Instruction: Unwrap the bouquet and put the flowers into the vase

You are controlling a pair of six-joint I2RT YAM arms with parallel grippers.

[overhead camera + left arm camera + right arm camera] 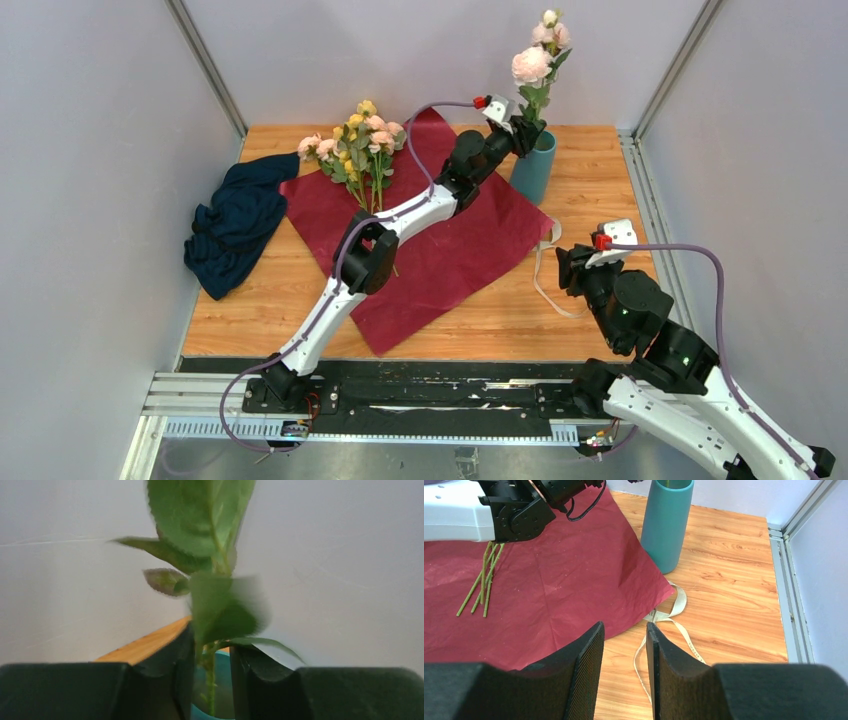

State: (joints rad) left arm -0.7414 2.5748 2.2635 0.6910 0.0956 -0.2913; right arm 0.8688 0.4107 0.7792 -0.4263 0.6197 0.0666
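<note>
Now left gripper (523, 128) at vase (533, 172) mouth, jaws slightly apart around rose stem (210, 685) standing inside; right gripper (624, 632) parted, empty.

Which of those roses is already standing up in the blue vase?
The tall pale pink stem at the back right, upright in the teal vase. The other roses lie flat on the maroon paper.

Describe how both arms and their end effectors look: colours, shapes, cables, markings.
The left arm and right arm have white links between black joints. A pale purple cable runs along each. Each wrist carries a white box with a red tip. The left end effector and right end effector have two thick black fingers each.
</note>
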